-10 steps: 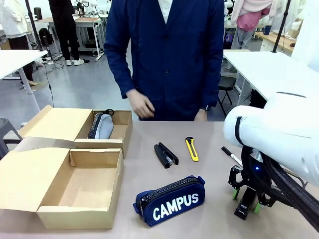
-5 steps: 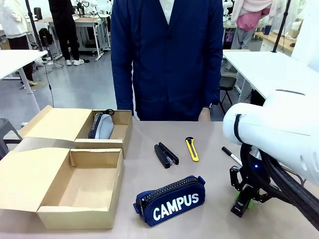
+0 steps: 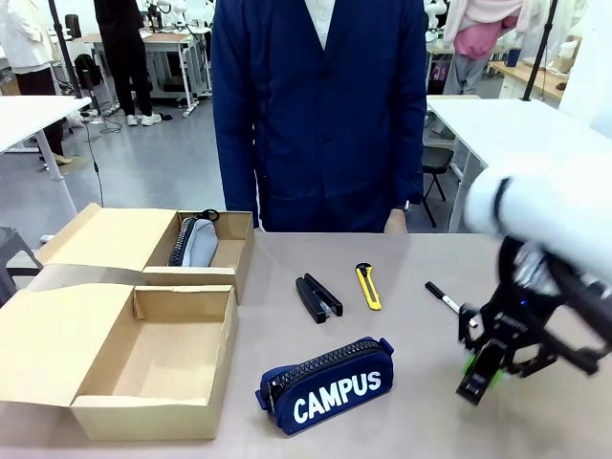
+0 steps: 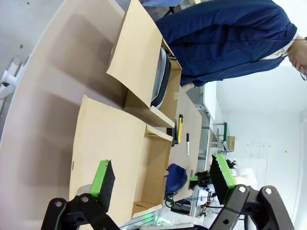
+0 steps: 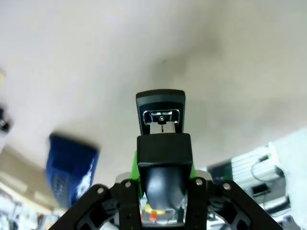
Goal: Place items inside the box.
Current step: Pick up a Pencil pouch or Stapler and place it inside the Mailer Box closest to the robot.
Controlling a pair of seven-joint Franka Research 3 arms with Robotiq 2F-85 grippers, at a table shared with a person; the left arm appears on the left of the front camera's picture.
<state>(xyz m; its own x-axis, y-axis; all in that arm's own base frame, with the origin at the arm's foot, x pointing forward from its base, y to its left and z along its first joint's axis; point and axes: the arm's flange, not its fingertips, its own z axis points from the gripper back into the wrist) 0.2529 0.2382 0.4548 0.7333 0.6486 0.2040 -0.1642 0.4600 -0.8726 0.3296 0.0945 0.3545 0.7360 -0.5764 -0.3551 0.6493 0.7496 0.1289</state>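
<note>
Since the earlier frame the right claw [image 3: 483, 368] had come up off the table [image 3: 411, 430], carrying a slim black item [image 3: 475, 384] at a tilt; the person [image 3: 320, 115] had drawn a hand back from the far edge. The claw was clamped on that item, whose end looked like a stapler's nose in the wrist view. We judged the carry to be the step in hand. Next, the arm had to travel well to the claw's left, past the navy CAMPUS pencil case [image 3: 330, 385], to the box [image 3: 143, 421]; it stood with its flap back and its visible floor bare; release belonged above that floor. The left claw [image 4: 162, 175] hung spread wide, holding nothing. Blur smeared the right arm; we could read no print on the item.
</note>
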